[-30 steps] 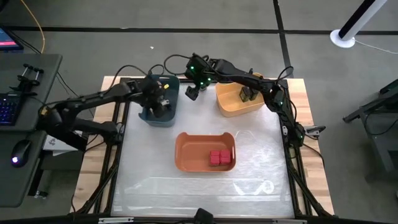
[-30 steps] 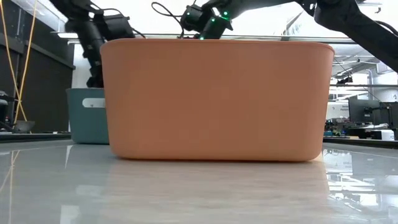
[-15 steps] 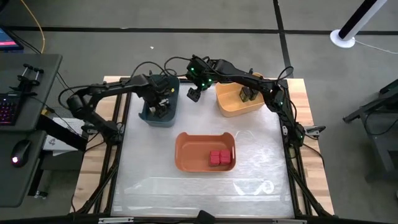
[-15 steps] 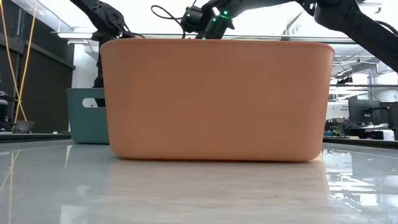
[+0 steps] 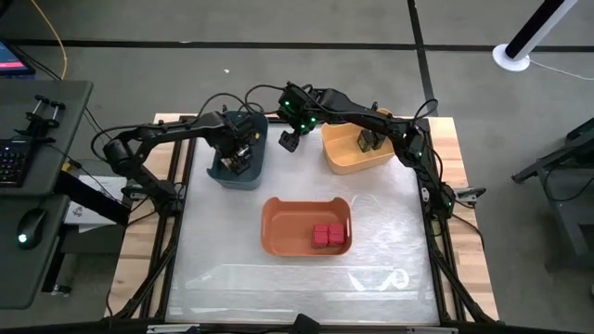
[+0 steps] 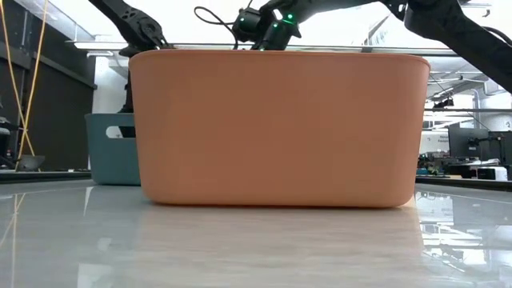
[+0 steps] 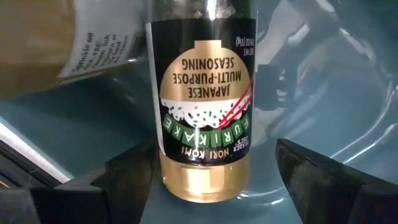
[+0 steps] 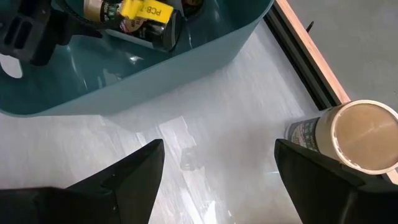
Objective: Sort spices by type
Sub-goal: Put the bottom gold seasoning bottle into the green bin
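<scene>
My left gripper (image 5: 238,156) (image 7: 211,152) is down in the blue bin (image 5: 223,173), open. Its fingers stand on either side of a round furikake jar (image 7: 205,93) that lies on its side on the bin floor, gold lid (image 7: 205,183) toward the gripper. Beside it lies another jar (image 7: 50,43). My right gripper (image 5: 290,141) (image 8: 217,162) hangs open over the table between the blue and yellow bins. A tan-lidded jar (image 8: 359,138) stands upright on the table near it. Two red tins (image 5: 327,235) sit in the orange bin (image 5: 269,227). Dark containers (image 5: 369,141) sit in the yellow bin (image 5: 342,160).
The orange bin (image 6: 276,128) fills the low view, with the blue bin (image 6: 112,148) behind it. The table's far rail and wooden edge (image 8: 311,56) run close behind the standing jar. The near half of the table holds nothing but glare.
My left gripper has opened and come down around the furikake jar, which lies in the blue bin. The left arm's elbow has swung up and toward the far edge, with the gripper staying in the bin.
</scene>
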